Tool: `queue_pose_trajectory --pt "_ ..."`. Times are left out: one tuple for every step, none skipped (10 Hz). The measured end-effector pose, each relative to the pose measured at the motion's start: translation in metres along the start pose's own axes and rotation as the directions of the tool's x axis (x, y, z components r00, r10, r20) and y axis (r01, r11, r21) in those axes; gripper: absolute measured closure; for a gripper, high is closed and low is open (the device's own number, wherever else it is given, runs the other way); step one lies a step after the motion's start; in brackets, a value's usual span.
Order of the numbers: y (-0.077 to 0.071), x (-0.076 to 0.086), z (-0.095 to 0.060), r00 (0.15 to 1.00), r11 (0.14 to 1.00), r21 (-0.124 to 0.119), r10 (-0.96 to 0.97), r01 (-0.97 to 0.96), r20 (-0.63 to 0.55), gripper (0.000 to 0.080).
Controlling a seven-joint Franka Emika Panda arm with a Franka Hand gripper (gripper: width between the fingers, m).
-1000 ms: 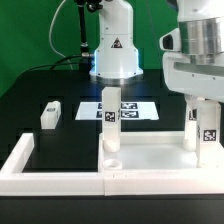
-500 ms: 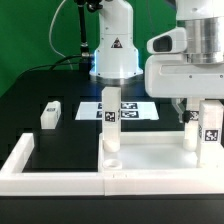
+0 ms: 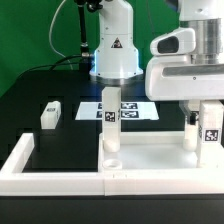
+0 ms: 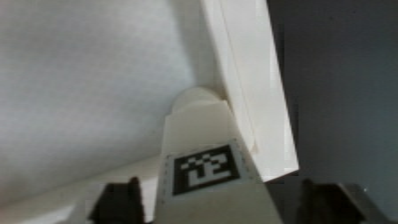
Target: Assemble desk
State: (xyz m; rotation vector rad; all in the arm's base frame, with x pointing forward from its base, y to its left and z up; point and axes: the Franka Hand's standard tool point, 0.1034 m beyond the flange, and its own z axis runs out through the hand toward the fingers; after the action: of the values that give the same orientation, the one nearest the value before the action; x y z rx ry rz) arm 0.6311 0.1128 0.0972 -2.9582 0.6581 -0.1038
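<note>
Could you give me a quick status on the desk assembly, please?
Pincer open, straddling tagged leg at rim of panel. Middle leg upright on panel; loose leg lying on table. No obstruction seen.

No letters, words or numerals can be read anywhere; the only signs are patterns. In the exterior view, a small dark triangular sign stands on the white robot base [image 3: 116, 50] at upper centre, too small to make out. Black-and-white square tags stand on the white upright block leg [image 3: 110, 120] at centre, the white block leg at the right edge [image 3: 211, 130], the small white block lying at left [image 3: 50, 114], and the flat white marker board [image 3: 135, 108] behind. The wrist view shows 1 such tag on a white close-up leg [image 4: 208, 140].
</note>
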Motion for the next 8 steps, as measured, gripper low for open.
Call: queue_pose_trajectory --pt "0.001 0.000 0.000 0.998 0.998 -0.001 0.070 -0.070 0.001 0.0511" --pt "0.001 0.000 0.000 0.990 0.990 -0.001 0.143 -0.143 0.001 0.0511" --pt "0.001 0.000 0.000 0.972 0.972 0.001 0.235 -0.235 0.003 0.0511" --pt "0.004 0.002 0.000 0.940 0.940 -0.002 0.342 -0.342 0.004 0.0511" --pt "0.006 0.003 -0.001 0.858 0.858 0.009 0.514 -0.514 0.015 0.0511" --pt "0.003 0.004 -0.001 0.747 0.747 0.011 0.664 -0.665 0.030 0.0511" --pt "-0.006 0.008 -0.002 0.635 0.637 -0.029 0.770 -0.770 0.058 0.0511" --pt "-0.006 0.010 0.001 0.471 0.474 -0.036 0.879 -0.880 0.075 0.0511"
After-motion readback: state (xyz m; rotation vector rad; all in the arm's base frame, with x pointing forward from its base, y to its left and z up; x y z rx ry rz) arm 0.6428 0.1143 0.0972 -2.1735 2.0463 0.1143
